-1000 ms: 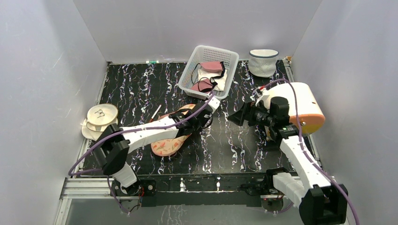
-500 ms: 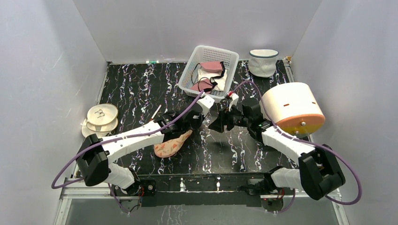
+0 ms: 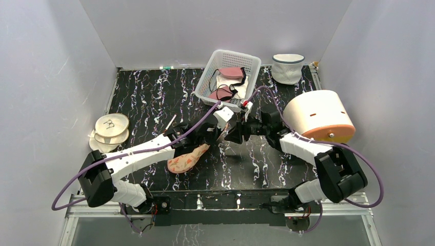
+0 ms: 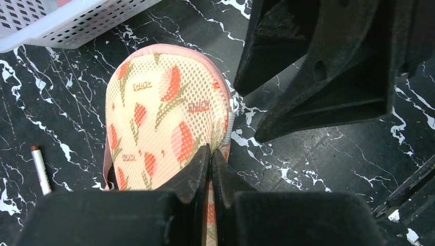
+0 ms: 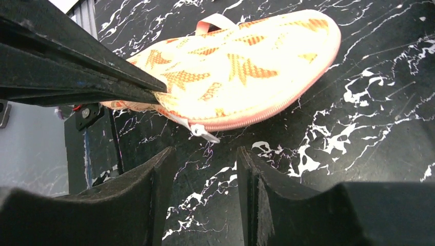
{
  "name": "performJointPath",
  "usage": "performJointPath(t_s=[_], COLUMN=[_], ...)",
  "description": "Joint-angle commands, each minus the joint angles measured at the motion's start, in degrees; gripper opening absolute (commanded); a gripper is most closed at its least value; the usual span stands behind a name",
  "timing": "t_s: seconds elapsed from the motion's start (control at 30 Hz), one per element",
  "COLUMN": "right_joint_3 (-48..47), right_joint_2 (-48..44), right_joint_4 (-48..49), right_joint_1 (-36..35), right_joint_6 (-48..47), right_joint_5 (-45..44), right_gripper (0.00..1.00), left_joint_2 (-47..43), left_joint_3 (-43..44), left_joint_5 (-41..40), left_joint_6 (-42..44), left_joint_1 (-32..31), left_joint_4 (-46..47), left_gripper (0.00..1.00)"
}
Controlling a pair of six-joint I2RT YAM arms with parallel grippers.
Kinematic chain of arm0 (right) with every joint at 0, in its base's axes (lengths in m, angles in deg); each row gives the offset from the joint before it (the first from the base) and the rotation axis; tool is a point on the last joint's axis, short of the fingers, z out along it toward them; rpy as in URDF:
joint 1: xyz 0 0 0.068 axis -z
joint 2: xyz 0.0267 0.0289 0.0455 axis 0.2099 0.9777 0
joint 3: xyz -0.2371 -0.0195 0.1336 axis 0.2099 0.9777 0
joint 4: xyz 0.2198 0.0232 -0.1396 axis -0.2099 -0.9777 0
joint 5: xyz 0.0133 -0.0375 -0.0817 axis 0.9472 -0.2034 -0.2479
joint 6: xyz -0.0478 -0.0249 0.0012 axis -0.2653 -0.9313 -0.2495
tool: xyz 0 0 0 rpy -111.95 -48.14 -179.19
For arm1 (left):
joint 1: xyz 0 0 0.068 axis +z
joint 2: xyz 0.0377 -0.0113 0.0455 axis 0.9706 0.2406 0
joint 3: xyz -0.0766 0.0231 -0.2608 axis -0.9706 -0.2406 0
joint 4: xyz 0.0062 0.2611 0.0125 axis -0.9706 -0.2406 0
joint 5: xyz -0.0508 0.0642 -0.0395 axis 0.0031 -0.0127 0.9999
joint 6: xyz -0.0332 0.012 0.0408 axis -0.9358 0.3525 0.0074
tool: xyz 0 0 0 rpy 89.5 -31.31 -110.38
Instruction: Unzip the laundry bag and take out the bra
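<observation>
Laundry bag [image 3: 189,158], one, zipped, is held up mid-desk [image 3: 149,97]; its small printed words say ENJOY. Left pincer [image 4: 210,152] is pressed together on its edge, right pincer [image 5: 205,154] half spread beside one zip pull [image 5: 205,134]

The laundry bag [image 5: 241,66] is held up over the black marbled surface [image 5: 359,128], with salmon zip trim along its near edge. A white zip pull [image 5: 204,132] sticks out just below that edge. Directly below the pull, the right gripper [image 5: 205,154] has its jaws apart with nothing between them. The left gripper [image 5: 154,88] meets the rim.
</observation>
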Motion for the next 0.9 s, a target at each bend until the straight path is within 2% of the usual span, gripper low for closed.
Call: performJointPath(t_s=[0.0,0.33,0.5,0.7,0.87], right_joint_3=[-3.74,-4.56,-3.72,-2.92,-2.20], right_joint_2=[1.97,3.84,3.78,2.47,2.23], right_joint_4=[5.70,8.07,8.60,8.19,8.62], right_joint_1=[0.43,0.63,0.63,0.63,0.66], right_joint_6=[-2.55,-1.04,-0.43,0.08,2.16], right_joint_5=[4.18,7.17,7.00,2.83,-0.59], right_gripper=[0.40,0.39,0.26,0.09,0.00], left_joint_2=[-2.54,-2.38,-2.37,-2.78,-3.21], left_joint_3=[0.56,0.76,0.91,1.09,0.88], left_joint_5=[1.75,2.13,2.09,2.24,2.45], left_joint_6=[0.74,0.88,0.87,0.76,0.69], left_joint_1=[-0.21,-0.21,-0.16,-0.16,-0.19], left_joint_4=[0.28,-0.07,-0.07,-0.48,-0.62], left_gripper=[0.00,0.00,0.00,0.00,0.00])
